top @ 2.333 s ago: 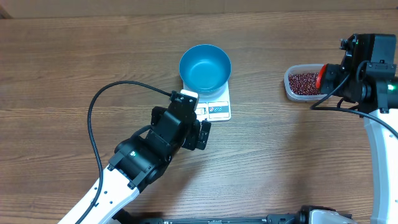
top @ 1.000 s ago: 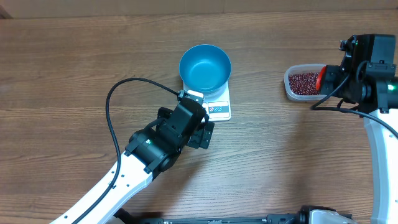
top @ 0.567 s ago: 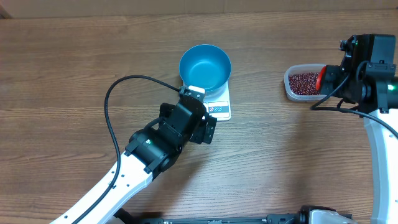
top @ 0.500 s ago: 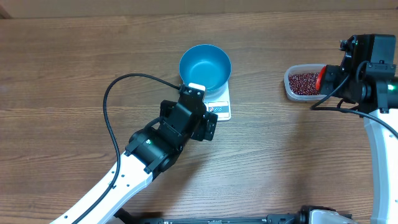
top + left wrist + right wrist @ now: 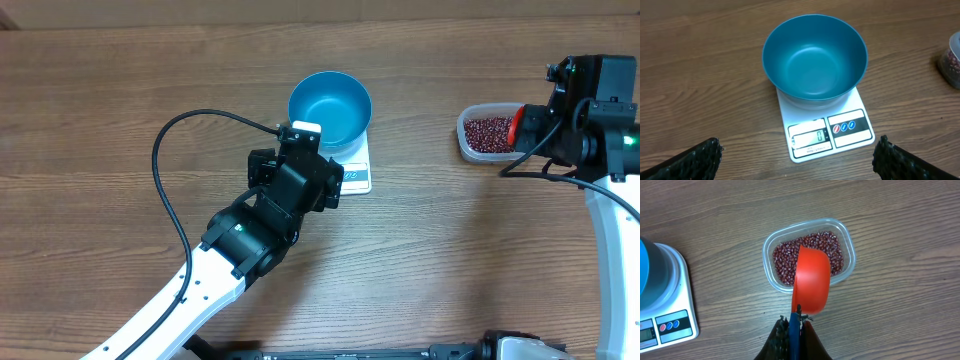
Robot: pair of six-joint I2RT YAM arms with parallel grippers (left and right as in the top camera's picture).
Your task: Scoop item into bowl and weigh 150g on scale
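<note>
So my right gripper [image 5: 794, 330] is pinching the thin handle of the orange scoop [image 5: 811, 280], fingers clamped tight on it. The cup end is hanging just ahead of them, over the clear tub [image 5: 850, 255] where the beans [image 5: 785, 262] are sitting. I can't tell if anything's in the scoop. My left gripper [image 5: 797, 161] is hovering with its fingers spread wide. The scale [image 5: 852, 136] is sitting below and ahead of them, in line with the gap, with the empty blue bowl [image 5: 815, 55] on top and the display [image 5: 811, 137] showing zero.

What I'm worrying about: that handle is skinny, so a loaded scoop is probably going to swivel in my pinch and dump beans on the bare table [image 5: 900, 305] between tub and bowl. My left fingers are also well clear of the scale for now, but one nudge and I'm wrecking the zero or shoving the bowl. And tipping in full scoops near the end is asking to overshoot the target weight.
</note>
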